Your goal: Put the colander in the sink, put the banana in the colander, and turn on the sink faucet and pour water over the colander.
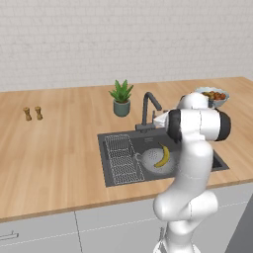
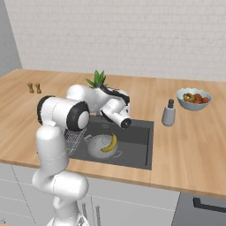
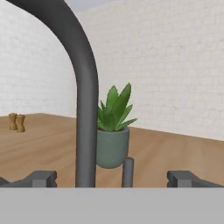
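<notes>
Left base view: the sink (image 1: 111, 170) is recessed near the front edge of the worktop (image 1: 49, 148). The colander (image 1: 159, 160) sits inside the basin, just right of the wire rack (image 1: 122, 158), with the banana (image 1: 163, 155) lying in it. The sink faucet (image 1: 148, 109) rises at the basin's back edge; a potted plant (image 1: 121, 98) stands behind it to the left. Two small shakers (image 1: 32, 113) stand near the worktop's left end, a fruit bowl (image 1: 213, 96) toward the back right.

Right base view: the colander (image 2: 102, 148) and banana (image 2: 110, 143) lie in the sink (image 2: 137, 148). A soap dispenser (image 2: 168, 113) stands right of the basin.

Hand view: the gripper (image 3: 111, 178) faces the faucet's upright pipe (image 3: 85, 109) and lever (image 3: 127, 173). The jaws stand wide apart, with pipe and lever between them, holding nothing. The plant (image 3: 113, 131) is behind.
</notes>
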{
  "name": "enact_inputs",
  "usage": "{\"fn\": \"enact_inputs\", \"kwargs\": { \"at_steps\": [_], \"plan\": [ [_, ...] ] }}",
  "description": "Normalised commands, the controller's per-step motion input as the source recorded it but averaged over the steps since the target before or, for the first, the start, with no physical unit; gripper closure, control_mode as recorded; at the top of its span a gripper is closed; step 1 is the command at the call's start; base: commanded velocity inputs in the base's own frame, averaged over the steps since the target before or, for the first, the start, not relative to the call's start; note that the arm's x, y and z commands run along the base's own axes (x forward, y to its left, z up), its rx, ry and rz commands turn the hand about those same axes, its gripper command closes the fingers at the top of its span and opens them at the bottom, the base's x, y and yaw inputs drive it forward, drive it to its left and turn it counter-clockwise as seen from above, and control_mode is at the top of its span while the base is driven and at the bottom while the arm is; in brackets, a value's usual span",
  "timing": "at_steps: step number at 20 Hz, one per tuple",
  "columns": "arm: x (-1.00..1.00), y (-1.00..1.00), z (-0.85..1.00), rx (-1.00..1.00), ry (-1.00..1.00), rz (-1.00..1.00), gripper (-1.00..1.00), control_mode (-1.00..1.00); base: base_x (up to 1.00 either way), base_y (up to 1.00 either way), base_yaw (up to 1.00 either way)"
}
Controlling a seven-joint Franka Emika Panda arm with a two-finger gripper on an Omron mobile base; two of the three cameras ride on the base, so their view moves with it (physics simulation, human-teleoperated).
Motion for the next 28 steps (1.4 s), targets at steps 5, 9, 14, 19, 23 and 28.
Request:
{"fn": "enact_inputs", "kwargs": {
  "at_steps": [5, 9, 14, 19, 23, 28],
  "plan": [
    [0.3, 0.05, -0.2, 0.0, 0.0, 0.03, -1.0, -1.0, 0.0, 0.0, 0.0],
    [0.31, 0.02, -0.26, 0.0, 0.0, 0.04, -1.0, -1.0, 0.0, 0.0, 0.0],
    [0.36, 0.0, -0.22, 0.0, 0.0, 0.03, -1.0, -1.0, 0.0, 0.0, 0.0],
    [0.46, 0.0, -0.15, 0.0, 0.0, 0.01, -1.0, -1.0, 0.0, 0.0, 0.0],
    [0.39, 0.0, -0.12, 0.0, 0.0, 0.01, -1.0, -1.0, 0.0, 0.0, 0.0],
    [0.26, 0.01, -0.04, 0.0, -0.02, 0.01, -1.0, -1.0, 0.0, 0.0, 0.0]
  ]
}}
